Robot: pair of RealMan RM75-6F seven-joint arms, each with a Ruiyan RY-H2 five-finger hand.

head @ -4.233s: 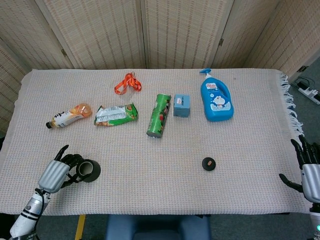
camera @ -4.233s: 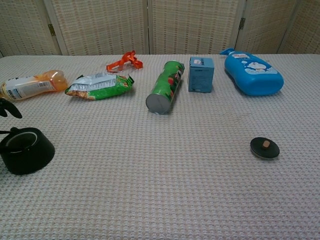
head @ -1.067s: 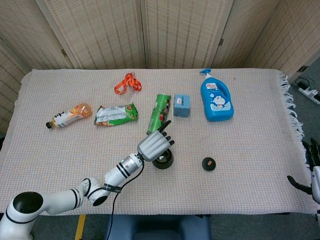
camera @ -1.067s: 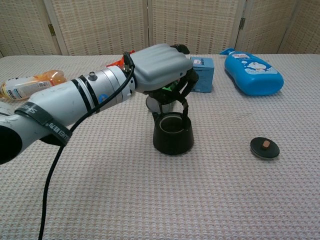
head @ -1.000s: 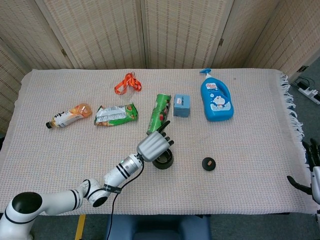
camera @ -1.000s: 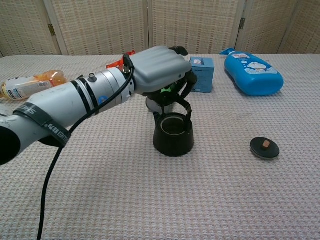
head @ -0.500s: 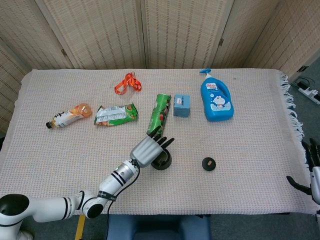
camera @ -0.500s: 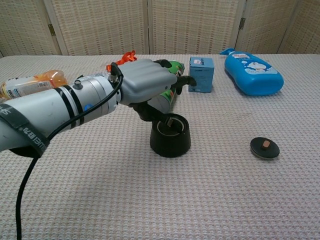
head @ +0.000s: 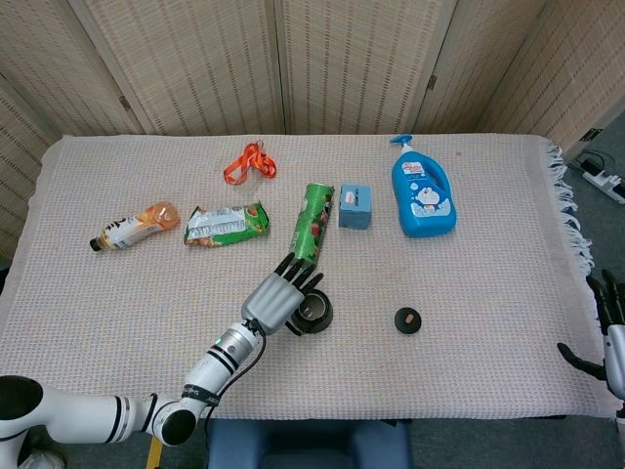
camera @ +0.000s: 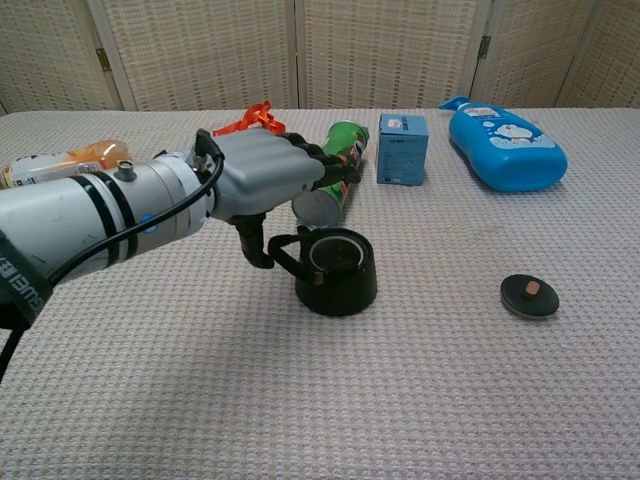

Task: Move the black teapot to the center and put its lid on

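Two steps, one nearly done: the black teapot (camera: pixel 335 270) sits mid-desk, lidless, just beside your left hand (camera: pixel 262 178), fingers (head: pixel 293 268) spread, thumb by its handle, gripping nothing. Next, fetch the lid (camera: pixel 529 296), well right of them. Only the head view shows your right hand (head: pixel 610 337), open, at the desk's edge.

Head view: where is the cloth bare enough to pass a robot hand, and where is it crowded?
Bare: between the teapot and lid, and right of the lid to the fringed edge. Crowded: the far row from the orange bottle to the blue bottle.
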